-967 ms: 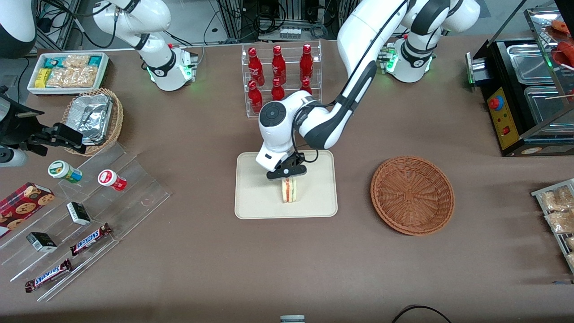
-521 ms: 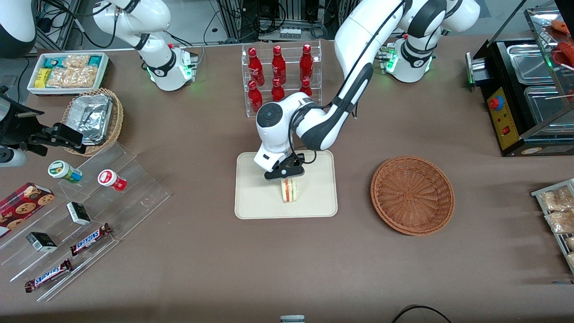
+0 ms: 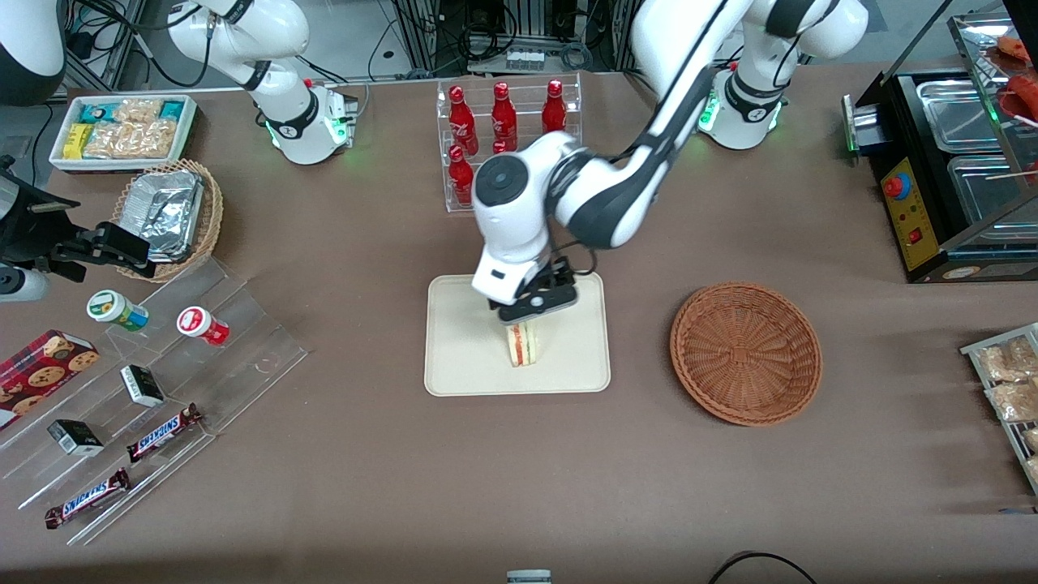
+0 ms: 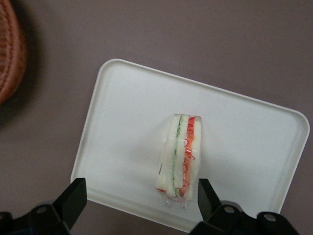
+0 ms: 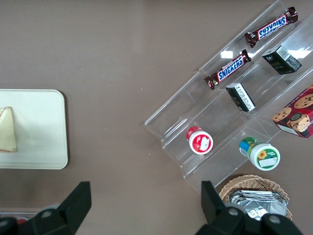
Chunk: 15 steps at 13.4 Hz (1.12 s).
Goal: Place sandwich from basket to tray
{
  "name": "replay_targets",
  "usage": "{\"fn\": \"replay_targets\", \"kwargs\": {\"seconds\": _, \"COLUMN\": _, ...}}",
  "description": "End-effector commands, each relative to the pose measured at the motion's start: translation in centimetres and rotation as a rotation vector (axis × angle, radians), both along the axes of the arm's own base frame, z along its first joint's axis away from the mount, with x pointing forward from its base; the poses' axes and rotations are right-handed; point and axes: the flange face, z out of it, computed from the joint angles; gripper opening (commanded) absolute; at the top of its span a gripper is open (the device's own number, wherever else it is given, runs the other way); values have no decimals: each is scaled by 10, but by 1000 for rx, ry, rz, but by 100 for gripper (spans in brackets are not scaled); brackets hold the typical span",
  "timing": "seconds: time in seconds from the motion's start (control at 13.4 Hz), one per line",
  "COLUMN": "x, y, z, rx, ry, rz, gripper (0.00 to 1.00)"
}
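The sandwich [image 3: 523, 344] stands on its edge on the cream tray [image 3: 466, 365], its red and green filling layers showing. In the left wrist view the sandwich [image 4: 181, 159] rests on the tray [image 4: 122, 127] untouched. My gripper [image 3: 533, 307] hangs above the sandwich, open, with nothing between its fingers [image 4: 73, 198]. The reddish-brown basket [image 3: 746, 352] sits empty beside the tray, toward the working arm's end; its rim [image 4: 9, 54] also shows in the wrist view.
A clear rack of red bottles [image 3: 507, 130] stands farther from the front camera than the tray. A clear stepped display with snack bars [image 3: 162, 434] and small tubs lies toward the parked arm's end, next to a tan foil-lined basket [image 3: 170, 215].
My gripper has risen off the sandwich and now hangs higher above it. The sandwich has stayed where it was on the tray.
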Motion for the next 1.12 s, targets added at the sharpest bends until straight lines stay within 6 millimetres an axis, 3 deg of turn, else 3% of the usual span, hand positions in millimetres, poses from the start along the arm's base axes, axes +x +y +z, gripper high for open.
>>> {"fn": "replay_targets", "kwargs": {"seconds": 0.0, "x": 0, "y": 39, "z": 57, "rx": 4, "ry": 25, "rz": 75, "gripper": 100}}
{"fn": "replay_targets", "kwargs": {"seconds": 0.3, "x": 16, "y": 101, "z": 114, "rx": 27, "ry": 25, "rz": 145, "gripper": 100}}
{"fn": "replay_targets", "kwargs": {"seconds": 0.6, "x": 36, "y": 179, "z": 152, "rx": 8, "ry": 94, "rz": 108, "gripper": 100}}
{"fn": "replay_targets", "kwargs": {"seconds": 1.04, "x": 48, "y": 315, "z": 206, "rx": -30, "ry": 186, "rz": -4, "gripper": 100}}
